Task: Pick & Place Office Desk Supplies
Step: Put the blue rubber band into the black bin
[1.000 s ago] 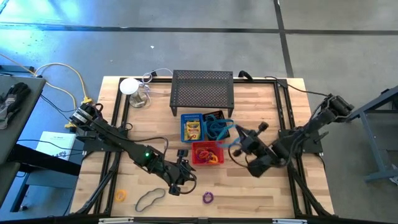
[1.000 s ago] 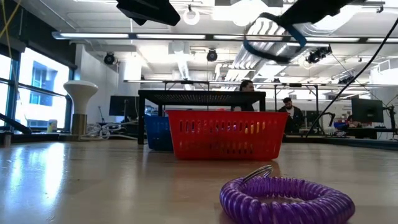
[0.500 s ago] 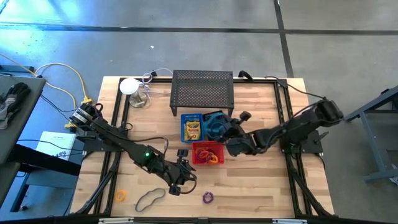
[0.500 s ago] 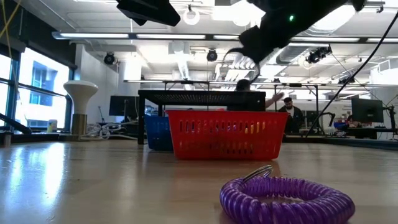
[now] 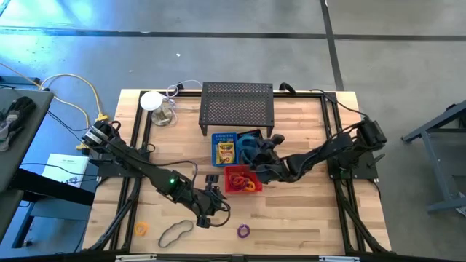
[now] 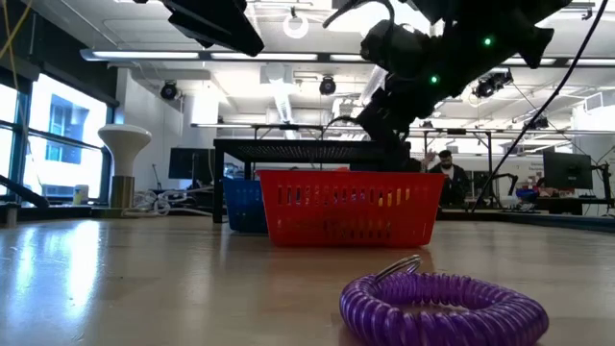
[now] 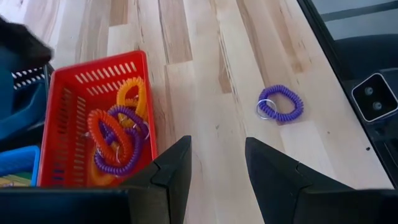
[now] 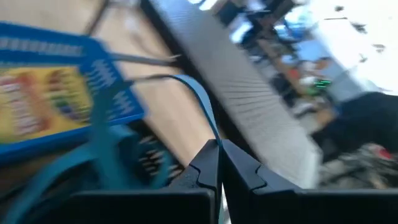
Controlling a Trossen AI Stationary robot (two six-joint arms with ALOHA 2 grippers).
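Note:
My right gripper (image 5: 256, 156) is shut on a thin bluish looped cord (image 8: 186, 87) over the black bin (image 5: 255, 135), where more bluish cords (image 5: 247, 148) lie. The low view shows it (image 6: 394, 91) above the red bin (image 6: 351, 207). Next to the black bin, the blue bin (image 5: 226, 148) holds yellow printed boxes (image 8: 37, 106). Orange, yellow and purple rings (image 7: 115, 134) fill the red bin (image 5: 242, 180). My left gripper (image 7: 217, 168) is open and hovers near the table's near edge (image 5: 207, 215). A purple ring (image 5: 243, 231), a yellow ring (image 5: 140, 228) and a dark cord loop (image 5: 175, 232) lie flat on the table. My right gripper pinches the bluish cord between its two fingertips (image 8: 208, 163), on a single strand (image 8: 212, 134) that runs away from the tips. The loop sweeps off over the blue and black bins. Whether its far end rests in the black bin, I cannot tell.
A black mesh rack (image 5: 237, 104) stands at the far edge behind the bins. A white lamp-like stand (image 5: 153, 102) with cables sits at the far left corner. Bare wood lies to the right of the bins and between the loose items along the near edge.
My right gripper has swung from right of the red bin toward the table's left and far side, and has come down over the black bin, carrying the bluish cord with it. My left arm has kept still.

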